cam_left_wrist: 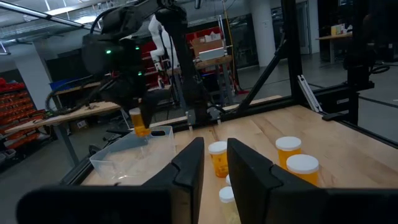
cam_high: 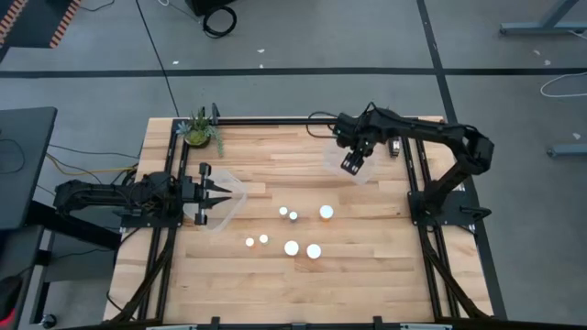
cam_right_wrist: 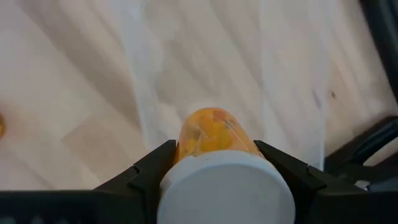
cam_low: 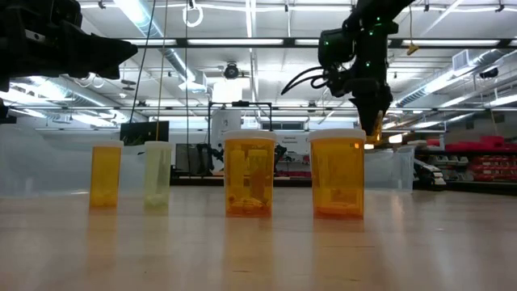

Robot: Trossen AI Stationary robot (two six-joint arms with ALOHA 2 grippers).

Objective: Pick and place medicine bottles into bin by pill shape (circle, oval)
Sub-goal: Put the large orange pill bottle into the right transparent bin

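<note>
Orange bottle, white-capped, is pinched in the right hand above a clear bin. Released off-centre, it may strike the bin's rim and roll across the bench. The left hand, nearly closed and empty, waits over the other bin.

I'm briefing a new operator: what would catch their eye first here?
The right gripper, over the clear bin at the table's far right, holds an orange bottle by its white cap. Seven white-capped bottles stand mid-table, while the left gripper waits empty at the left bin.
</note>
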